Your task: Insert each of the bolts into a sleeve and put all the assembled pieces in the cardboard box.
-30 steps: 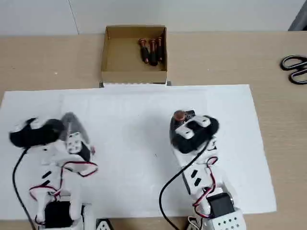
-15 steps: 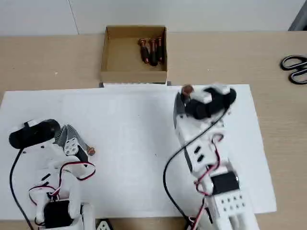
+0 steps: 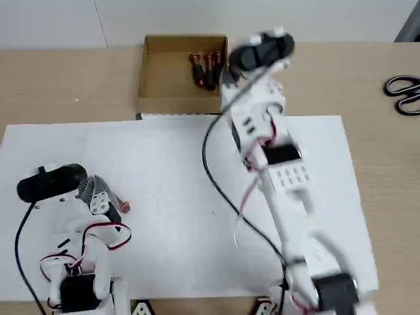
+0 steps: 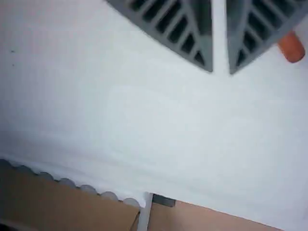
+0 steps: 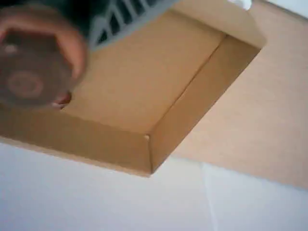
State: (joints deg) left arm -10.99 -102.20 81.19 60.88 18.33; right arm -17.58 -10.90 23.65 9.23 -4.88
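The cardboard box [image 3: 157, 72] stands at the back of the table with three assembled copper-and-black pieces [image 3: 207, 69] along its right side. My right gripper [image 3: 226, 73] is stretched out over the box's right wall, shut on another assembled piece [image 5: 30, 79], whose round copper head hangs above the box floor [image 5: 144, 86]. At the front left my left gripper [image 3: 98, 191] rests low over the white paper, its grey fingers [image 4: 183, 29] nearly touching, with nothing between them. One copper-headed bolt [image 3: 123, 207] lies on the paper just beside that gripper [image 4: 220, 67] and outside its fingers; its orange end [image 4: 291, 47] shows there.
A large white paper sheet [image 3: 177, 164] covers the front of the wooden table. Black scissors [image 3: 403, 95] lie at the far right edge. The right arm's body and cables span the paper's right half up to the box.
The right arm swung from the middle of the paper up to the box, carrying its piece. The left gripper dropped slightly toward the front, and the bolt beside it now shows more.
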